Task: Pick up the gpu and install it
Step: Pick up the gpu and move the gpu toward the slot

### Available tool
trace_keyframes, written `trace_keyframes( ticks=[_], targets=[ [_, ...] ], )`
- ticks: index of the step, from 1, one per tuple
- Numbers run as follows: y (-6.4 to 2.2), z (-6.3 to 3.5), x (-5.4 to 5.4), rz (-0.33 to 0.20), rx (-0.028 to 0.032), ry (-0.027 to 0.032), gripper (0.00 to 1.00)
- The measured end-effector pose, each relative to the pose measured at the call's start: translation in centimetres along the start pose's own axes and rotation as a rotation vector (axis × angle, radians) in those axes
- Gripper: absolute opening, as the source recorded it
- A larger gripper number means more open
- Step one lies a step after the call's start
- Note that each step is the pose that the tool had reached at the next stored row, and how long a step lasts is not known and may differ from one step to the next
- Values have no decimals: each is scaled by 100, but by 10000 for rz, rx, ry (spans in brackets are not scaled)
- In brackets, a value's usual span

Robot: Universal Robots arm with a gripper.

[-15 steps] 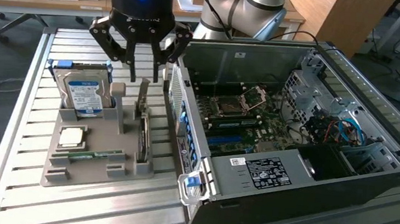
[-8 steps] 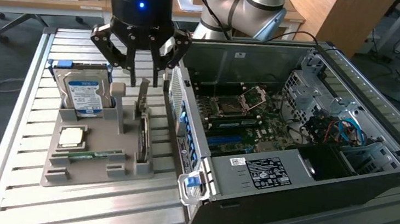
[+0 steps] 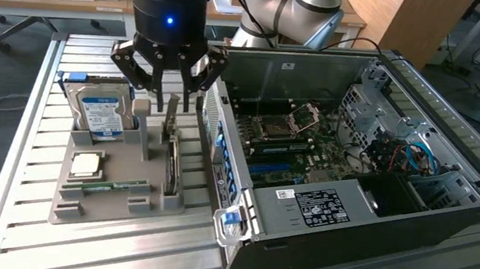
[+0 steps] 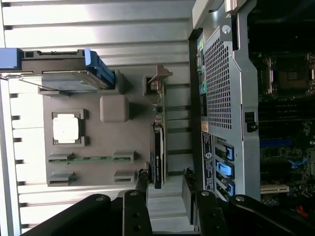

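Observation:
The gpu point(image 3: 173, 161) is a thin dark card standing on edge in a grey holder tray point(image 3: 123, 163), next to the open computer case point(image 3: 351, 172). In the wrist view the gpu point(image 4: 157, 147) is edge-on, with its silver bracket at the far end. My gripper point(image 3: 173, 98) hangs above the card's near half, open, with nothing between its fingers. In the wrist view the gripper point(image 4: 165, 179) has its two dark fingers point(image 4: 141, 179) apart, and the card's line runs between them.
The same tray point(image 4: 113, 142) holds a blue-labelled hard drive point(image 3: 101, 111) standing upright, a square silver chip point(image 3: 86, 164) and a green RAM stick point(image 3: 116, 185). The case's perforated rear wall point(image 4: 221, 88) is close beside the gpu. All rests on a slatted metal table point(image 3: 123, 249).

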State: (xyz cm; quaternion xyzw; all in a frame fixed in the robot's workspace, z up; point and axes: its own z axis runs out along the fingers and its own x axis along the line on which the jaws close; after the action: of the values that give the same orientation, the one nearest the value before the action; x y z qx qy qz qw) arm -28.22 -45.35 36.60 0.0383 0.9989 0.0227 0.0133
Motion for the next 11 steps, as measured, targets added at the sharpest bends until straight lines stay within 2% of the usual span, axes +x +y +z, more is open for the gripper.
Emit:
trace_keyframes(
  ticks=[2, 11],
  targets=[
    [-4, 72, 2, 0, 0, 0, 42],
    [-11, 233, 6, -1, 1, 0, 42]
  ],
)
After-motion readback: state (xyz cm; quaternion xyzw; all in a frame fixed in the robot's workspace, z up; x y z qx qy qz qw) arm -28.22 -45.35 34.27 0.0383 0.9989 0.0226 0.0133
